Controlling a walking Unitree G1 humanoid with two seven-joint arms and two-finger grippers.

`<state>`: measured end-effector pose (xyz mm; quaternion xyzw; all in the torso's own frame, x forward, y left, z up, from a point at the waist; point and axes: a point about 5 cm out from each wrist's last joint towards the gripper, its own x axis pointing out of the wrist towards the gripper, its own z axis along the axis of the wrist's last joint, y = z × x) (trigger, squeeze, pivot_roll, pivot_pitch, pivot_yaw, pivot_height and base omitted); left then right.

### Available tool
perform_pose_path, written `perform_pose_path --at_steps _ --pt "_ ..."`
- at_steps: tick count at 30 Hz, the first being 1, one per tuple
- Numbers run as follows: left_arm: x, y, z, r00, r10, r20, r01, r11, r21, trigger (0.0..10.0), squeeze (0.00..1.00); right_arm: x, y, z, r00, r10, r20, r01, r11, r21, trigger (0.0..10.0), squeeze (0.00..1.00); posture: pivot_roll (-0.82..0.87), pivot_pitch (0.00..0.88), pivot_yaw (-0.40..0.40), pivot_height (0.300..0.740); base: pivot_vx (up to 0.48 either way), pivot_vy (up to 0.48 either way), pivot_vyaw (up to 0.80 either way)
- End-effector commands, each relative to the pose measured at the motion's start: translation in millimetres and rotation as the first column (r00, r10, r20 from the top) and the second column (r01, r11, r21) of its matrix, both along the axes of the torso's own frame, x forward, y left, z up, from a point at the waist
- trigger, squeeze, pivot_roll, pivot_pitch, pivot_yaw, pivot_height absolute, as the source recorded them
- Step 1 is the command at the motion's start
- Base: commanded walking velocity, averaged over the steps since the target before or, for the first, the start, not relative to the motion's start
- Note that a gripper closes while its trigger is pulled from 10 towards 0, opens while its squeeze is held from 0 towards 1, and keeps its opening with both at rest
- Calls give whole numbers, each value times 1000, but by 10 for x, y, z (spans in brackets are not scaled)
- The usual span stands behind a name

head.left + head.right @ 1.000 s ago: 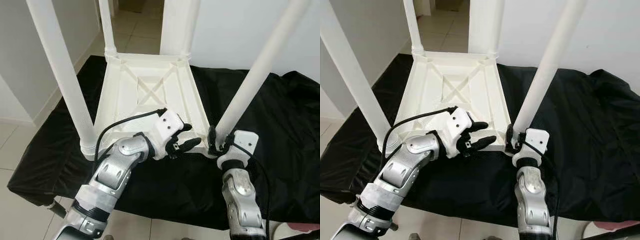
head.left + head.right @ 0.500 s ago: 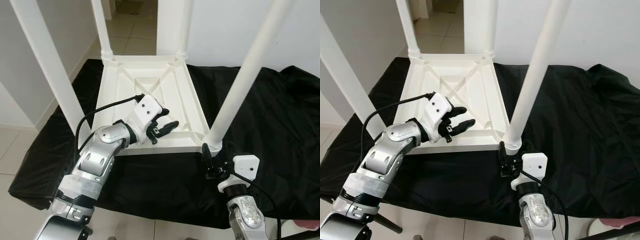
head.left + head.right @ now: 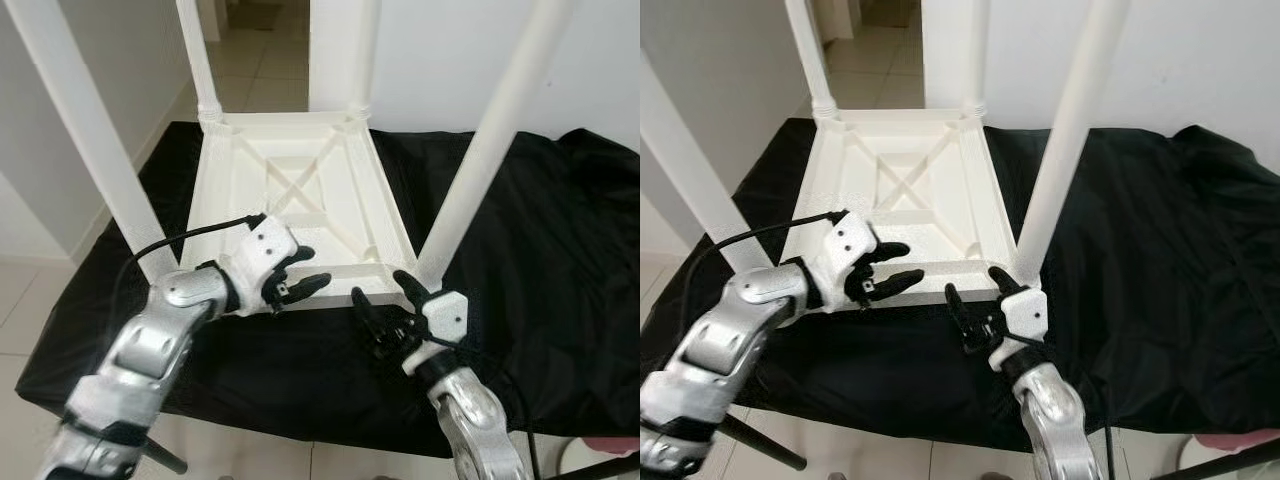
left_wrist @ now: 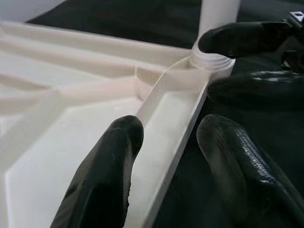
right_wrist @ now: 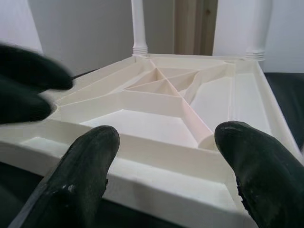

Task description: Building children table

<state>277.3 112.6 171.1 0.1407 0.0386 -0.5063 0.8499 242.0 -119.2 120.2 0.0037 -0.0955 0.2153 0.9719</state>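
Note:
A white plastic children's table (image 3: 300,190) lies upside down on a black cloth, its legs pointing up. My left gripper (image 3: 305,270) is open at the middle of the table's near rim (image 4: 175,156), with one finger inside the rim and one outside it. My right gripper (image 3: 385,300) is open just in front of the near rim, beside the base of the near right leg (image 3: 490,150). In the right wrist view its fingers (image 5: 80,180) spread wide before the rim, apart from it. Nothing is held.
The black cloth (image 3: 560,250) covers a low stand and spreads wide to the right. The near left leg (image 3: 90,150) rises close beside my left arm. Tiled floor and a doorway lie behind, and white walls stand on both sides.
My right gripper left the base of the near right leg, dropped back, then came up open at the near rim. My left gripper slid left along the rim. The camera shifted.

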Motion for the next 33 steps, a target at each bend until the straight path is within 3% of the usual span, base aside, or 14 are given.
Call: perform_pose_path --at_steps 1,3,4,5,7,8,13,16,18,20,23,30,33 --pt "-45 27 23 999 -28 -23 28 999 -17 10000 361 21 11 -55 1000 -3 -26 3 1000 19 10000 0 -47 0 15 740 0 0 0" --pt "-66 68 30 999 -13 -30 12 999 -31 10000 341 52 10 -61 1000 -12 -26 12 1000 18 10000 0 -35 0 8 740 0 0 0" --pt "-76 119 37 999 9 -34 -11 999 -38 10000 263 81 6 -66 999 -19 -29 20 1000 22 10000 0 -35 0 8 740 0 0 0" --pt "-76 273 60 997 77 -23 -78 996 -37 10000 0 153 -33 -72 997 -60 -40 62 997 42 10000 0 -15 0 -6 740 0 0 0" --pt "-79 334 64 995 99 -20 -100 995 -30 10000 0 177 -64 -81 995 -84 -49 86 995 50 10000 0 -12 0 -7 740 0 0 0" --pt "-125 453 59 993 111 -27 -112 994 -16 10000 0 220 -168 -122 985 -159 -69 162 986 37 10000 0 -9 0 -9 740 0 0 0" --pt "-177 530 45 993 109 -47 -109 994 -11 10000 0 249 -266 -144 971 -228 -75 231 972 41 10000 0 -9 0 -9 740 0 0 0" --pt "-535 754 -204 978 -23 -206 40 996 75 10000 0 290 -530 -211 933 -347 -97 352 935 39 10000 0 -2 0 -8 740 0 0 0" --pt "-535 754 -204 978 -23 -206 40 996 75 10000 0 290 -530 -211 933 -347 -97 352 935 39 10000 0 -2 0 -8 740 0 0 0" --pt "-680 881 -288 958 -54 -280 86 991 103 10000 0 288 -617 -234 923 -374 -96 377 926 22 10000 0 0 0 -8 740 0 0 0" --pt "-788 1014 -379 945 -38 -324 86 987 136 10000 0 271 -700 -280 906 -410 -106 413 911 6 10000 0 2 0 -9 740 0 0 0" --pt "-894 1134 -469 934 -11 -357 79 981 176 10000 0 254 -766 -328 888 -446 -115 448 894 -7 10000 0 2 0 -10 740 0 0 0" --pt "-872 1340 -564 925 89 -370 7 968 250 10000 0 237 -864 -379 864 -488 -126 488 872 -28 10000 0 8 0 -15 740 0 0 0"
